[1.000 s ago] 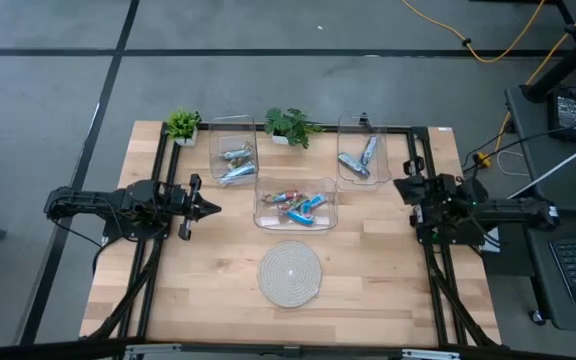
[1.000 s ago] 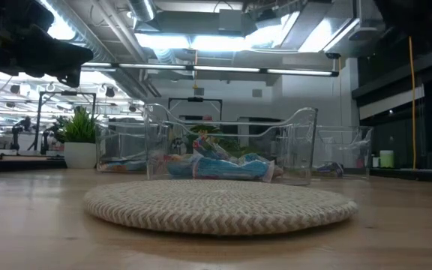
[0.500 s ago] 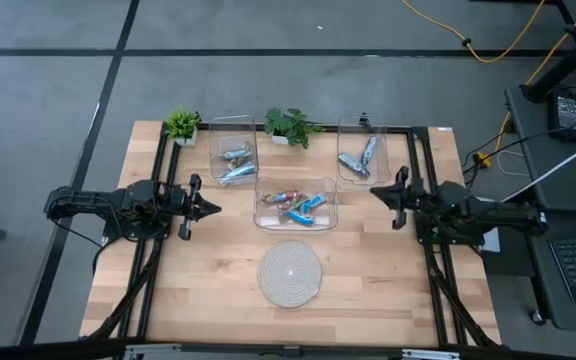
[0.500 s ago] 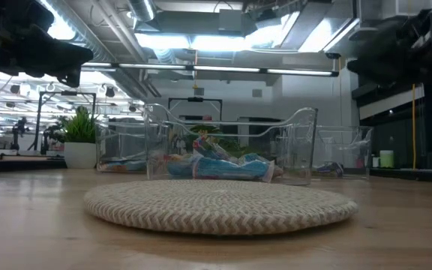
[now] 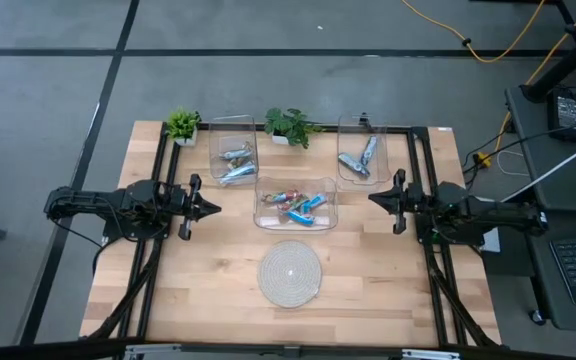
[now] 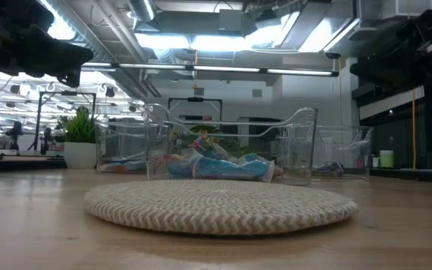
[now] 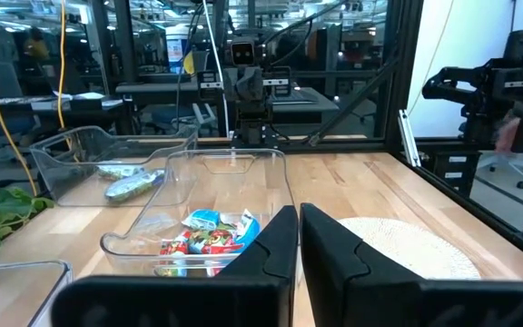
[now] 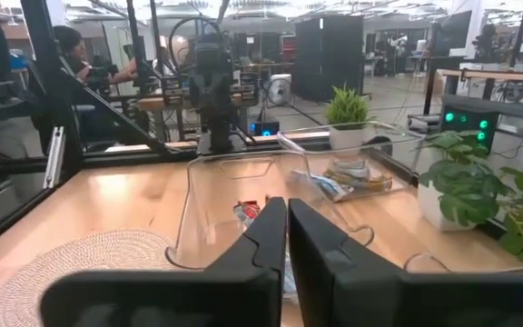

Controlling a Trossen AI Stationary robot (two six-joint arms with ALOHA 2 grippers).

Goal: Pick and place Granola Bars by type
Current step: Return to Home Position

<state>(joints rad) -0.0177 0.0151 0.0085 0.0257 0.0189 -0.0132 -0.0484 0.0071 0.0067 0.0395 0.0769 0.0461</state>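
Note:
Granola bars lie in three clear bins. Mixed red, green and blue ones (image 5: 298, 204) fill the middle bin (image 5: 263, 215), also seen in the left wrist view (image 7: 209, 232) and the low view (image 6: 216, 165). Silvery and blue bars (image 5: 234, 160) rest in the far-left bin. Silvery-green bars (image 5: 358, 158) rest in the far-right bin. My left gripper (image 5: 211, 209) hovers shut left of the middle bin. My right gripper (image 5: 372, 199) hovers shut to its right. Both point at that bin, well above the table.
A round woven mat (image 5: 290, 271) lies near the table's near edge, in front of the middle bin. Two small potted plants (image 5: 182, 125) (image 5: 290, 126) stand at the far edge. Black frame rails (image 5: 158, 170) run along both sides. People sit beyond the table (image 8: 71, 54).
My right arm has unfolded from its place at the table's right edge and swung its gripper toward the table's left, so that it points at the middle bin. The left arm and all the bars have stayed where they were.

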